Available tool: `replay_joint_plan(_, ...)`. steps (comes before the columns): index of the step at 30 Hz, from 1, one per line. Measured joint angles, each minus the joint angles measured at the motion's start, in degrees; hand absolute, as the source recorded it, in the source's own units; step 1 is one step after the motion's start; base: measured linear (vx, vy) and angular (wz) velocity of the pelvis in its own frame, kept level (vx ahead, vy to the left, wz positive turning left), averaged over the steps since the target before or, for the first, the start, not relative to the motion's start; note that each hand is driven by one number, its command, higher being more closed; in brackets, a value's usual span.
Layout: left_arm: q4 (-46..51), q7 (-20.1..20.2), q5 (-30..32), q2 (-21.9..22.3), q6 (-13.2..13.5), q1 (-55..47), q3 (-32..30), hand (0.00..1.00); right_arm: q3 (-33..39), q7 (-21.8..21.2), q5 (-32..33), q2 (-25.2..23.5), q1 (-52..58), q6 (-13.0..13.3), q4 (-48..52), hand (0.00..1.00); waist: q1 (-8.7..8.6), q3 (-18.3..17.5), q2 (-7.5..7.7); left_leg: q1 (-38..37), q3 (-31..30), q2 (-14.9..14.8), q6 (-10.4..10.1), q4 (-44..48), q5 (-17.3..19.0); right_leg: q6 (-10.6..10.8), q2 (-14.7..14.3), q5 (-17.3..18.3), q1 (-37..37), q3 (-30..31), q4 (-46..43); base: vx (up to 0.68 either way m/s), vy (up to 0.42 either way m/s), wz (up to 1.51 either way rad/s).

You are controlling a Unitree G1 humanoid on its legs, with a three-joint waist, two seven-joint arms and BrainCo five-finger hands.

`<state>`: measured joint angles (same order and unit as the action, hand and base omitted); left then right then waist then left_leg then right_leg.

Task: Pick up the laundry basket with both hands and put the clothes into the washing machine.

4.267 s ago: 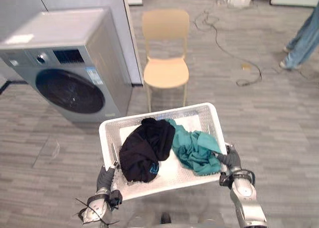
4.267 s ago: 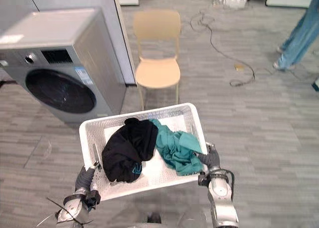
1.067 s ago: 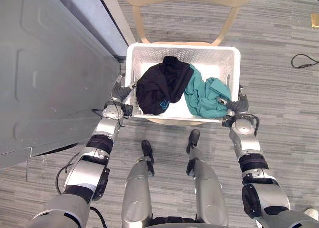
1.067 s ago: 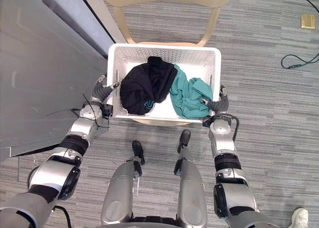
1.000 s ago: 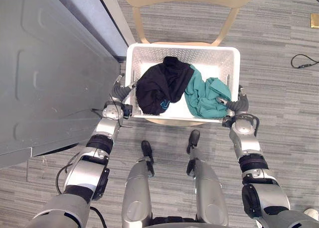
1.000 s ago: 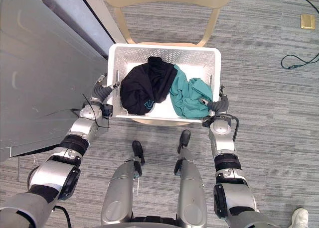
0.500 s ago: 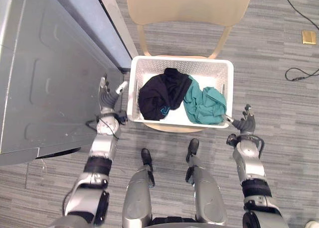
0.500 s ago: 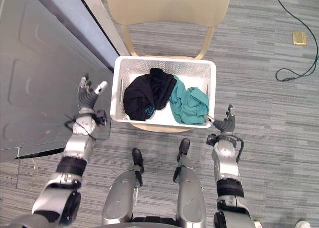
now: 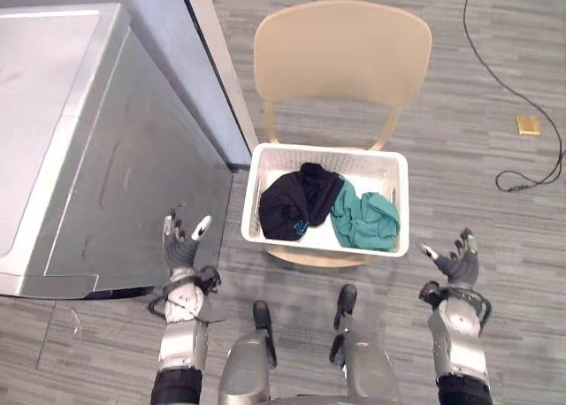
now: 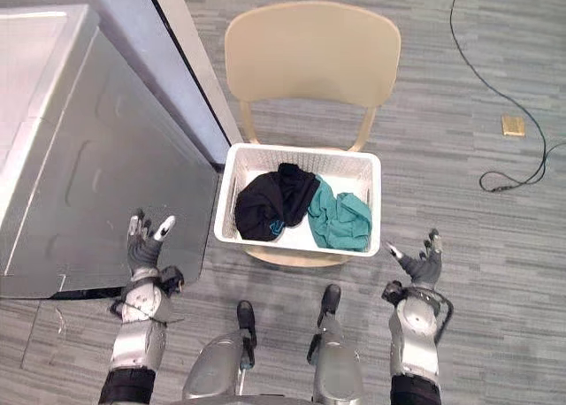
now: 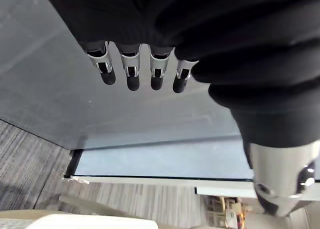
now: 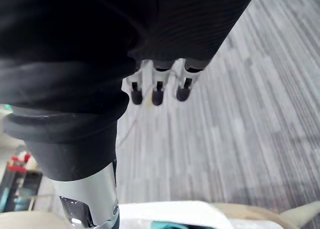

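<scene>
Our laundry basket (image 9: 329,149) sat on the chair (image 9: 340,60) at twelve o'clock, clothes (image 9: 301,206) inside; left robot hand (image 9: 181,246) and right robot hand (image 9: 455,262) were splayed, empty. We judged: grip one garment high, clear the rim.

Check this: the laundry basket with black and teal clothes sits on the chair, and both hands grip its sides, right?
Wrong: the left eye view shows the left hand and right hand open, apart from the laundry basket, which sits on the chair with the black and teal clothes.
</scene>
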<state>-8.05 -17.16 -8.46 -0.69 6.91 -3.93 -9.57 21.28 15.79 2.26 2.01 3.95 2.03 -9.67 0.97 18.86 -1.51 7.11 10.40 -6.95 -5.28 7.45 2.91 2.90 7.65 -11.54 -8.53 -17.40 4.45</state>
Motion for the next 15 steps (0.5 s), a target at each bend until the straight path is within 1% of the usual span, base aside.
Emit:
replay_joint_plan(4,-1.90,3.02,-1.49,2.36,-0.15,-5.86,0.15,0.00,3.56,-1.23,0.05,-2.41,6.73,-0.05,-0.82,0.00,-0.03,-1.86,-0.25,-3.72,-0.92,0.17,0.04,-1.33,0.07,0.68,0.01,0.61,4.38,-1.48,0.88,0.08,0.019,0.17)
replay_joint_plan(6,-6.12,4.22,-2.20,3.11,-0.44,-7.43,0.36,0.00,3.82,-1.33,0.08,-3.47,9.44,-0.22,-2.69,0.00,0.06,-3.17,-0.20,-4.97,-0.82,0.05,0.10,-1.42,0.44,0.91,0.10,1.07,5.60,-1.60,0.77,0.01,0.028,0.06)
replay_joint_plan(7,-10.18,4.81,-2.15,3.60,-1.08,-8.04,0.34,0.00,3.85,-1.47,0.37,-4.22,11.03,-0.44,-4.24,0.00,0.02,-4.57,-0.27,-5.42,-0.66,0.01,0.16,-1.46,0.59,1.04,0.28,1.35,6.04,-1.69,0.67,0.00,0.000,0.00)
replay_joint_plan(8,-14.07,5.50,-2.06,4.12,-2.20,-8.37,0.33,0.00,3.82,-1.83,0.50,-4.85,12.25,-0.96,-6.38,0.00,-0.02,-4.98,-0.34,-6.90,-0.17,-0.01,0.18,-1.48,0.87,1.28,0.44,1.77,7.36,-1.91,0.51,0.00,0.000,0.00)
replay_joint_plan(9,-16.29,5.97,-1.96,4.12,-2.68,-8.57,0.35,0.00,3.71,-2.03,0.51,-5.10,12.81,-1.29,-7.77,0.00,-0.02,-5.47,-0.35,-7.54,-0.01,-0.05,0.17,-1.49,1.07,1.25,0.44,1.95,7.95,-1.90,0.49,-0.03,0.031,-0.07)
replay_joint_plan(10,-21.38,6.55,-1.70,4.12,-3.54,-8.62,0.04,0.00,3.57,-2.33,0.48,-5.52,13.93,-1.85,-11.07,0.00,-0.01,-6.88,-0.38,-8.23,0.48,-0.13,0.22,-1.59,1.50,1.53,0.43,2.58,8.85,-1.61,0.51,-0.06,0.028,-0.13)
replay_joint_plan(11,-26.60,7.17,-0.59,4.13,-4.35,-8.53,-0.98,0.00,3.69,-2.66,0.44,-5.57,14.18,-2.73,-15.18,0.00,-0.02,-8.44,-0.33,-8.79,0.85,-0.18,0.00,-1.70,2.30,1.56,0.43,2.99,9.33,-1.37,0.54,-0.04,0.027,-0.15)
replay_joint_plan(12,-29.25,7.16,0.19,4.15,-4.62,-8.45,-1.70,0.00,3.78,-2.92,0.43,-5.52,14.15,-2.98,-17.44,0.00,-0.04,-9.23,-0.39,-9.01,1.01,-0.16,0.00,-1.86,2.50,1.52,0.43,3.05,9.38,-1.27,0.54,-0.02,0.025,-0.14)
replay_joint_plan(13,-34.93,7.16,0.77,4.06,-5.12,-8.07,-3.40,0.00,4.33,-3.64,0.41,-5.50,13.80,-3.58,-21.83,0.00,-0.22,-10.69,-0.46,-9.48,1.32,-0.04,0.04,-2.52,2.56,1.51,0.49,3.07,9.38,-1.17,0.56,0.01,0.023,-0.14)
replay_joint_plan(14,-39.89,7.13,1.57,3.47,-5.66,-7.15,-6.00,0.00,5.48,-3.75,0.41,-5.50,13.03,-3.95,-26.46,0.00,-0.13,-11.37,-0.17,-10.24,1.70,0.01,0.03,-3.17,2.52,1.51,0.52,3.07,9.59,-0.93,0.57,0.01,0.020,-0.12)
replay_joint_plan(15,-42.22,7.11,1.86,3.00,-5.89,-6.53,-7.15,0.00,6.23,-3.91,0.40,-5.48,12.31,-4.38,-28.63,0.00,-0.11,-11.73,-0.56,-10.73,1.75,0.01,-0.02,-3.42,2.49,1.51,0.53,3.07,9.96,-0.86,0.62,0.01,0.015,-0.07)
